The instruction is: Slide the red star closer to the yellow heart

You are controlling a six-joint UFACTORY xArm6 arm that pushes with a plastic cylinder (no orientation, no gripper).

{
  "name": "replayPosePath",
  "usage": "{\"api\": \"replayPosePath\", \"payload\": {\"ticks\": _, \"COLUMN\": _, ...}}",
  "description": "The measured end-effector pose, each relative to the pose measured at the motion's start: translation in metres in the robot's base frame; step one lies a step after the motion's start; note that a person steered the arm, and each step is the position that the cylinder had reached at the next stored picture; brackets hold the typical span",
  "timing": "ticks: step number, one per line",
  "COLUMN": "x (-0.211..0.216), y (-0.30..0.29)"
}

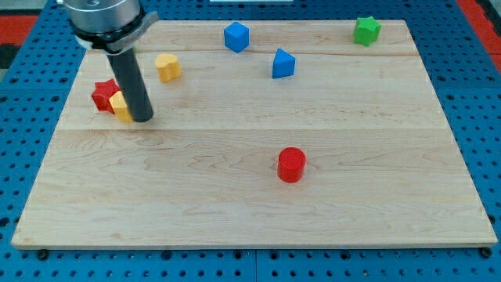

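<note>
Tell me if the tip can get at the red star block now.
Probably yes, though not directly: my tip sits at the view's right of a small yellow block, which touches the red star block beyond it.

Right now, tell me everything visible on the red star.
The red star is a small, solid, matte red block with a star-shaped top, lying flat on the wooden board near the view's left edge. A yellow block, partly hidden by the rod, touches its right side. My tip rests just right of that yellow block, apart from the star.
</note>
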State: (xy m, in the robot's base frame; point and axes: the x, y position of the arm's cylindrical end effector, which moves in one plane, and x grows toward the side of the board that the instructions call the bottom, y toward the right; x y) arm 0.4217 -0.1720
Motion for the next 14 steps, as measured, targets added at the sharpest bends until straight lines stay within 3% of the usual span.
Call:
{"api": "replayPosePath", "payload": {"ticks": 2, "x": 0.003, "y": -0.049}}
{"api": "replayPosePath", "payload": {"ticks": 3, "x": 0.047, "y": -0.052}}
{"api": "replayPosePath", "payload": {"ticks": 4, "x": 0.045, "y": -0.103}}
{"api": "replayPosePath", "payload": {"ticks": 5, "x": -0.009, "y": -0.13}}
{"api": "replayPosePath", "payload": {"ticks": 6, "x": -0.036, "y": -0.115}}
{"api": "replayPosePath", "payload": {"ticks": 7, "x": -0.037, "y": -0.084}}
{"api": "replayPosePath", "payload": {"ticks": 10, "x": -0.06, "y": -0.089}}
{"api": "replayPosePath", "payload": {"ticks": 11, "x": -0.086, "y": -0.087}}
{"api": "replayPosePath", "payload": {"ticks": 14, "x": -0.107, "y": -0.031}}
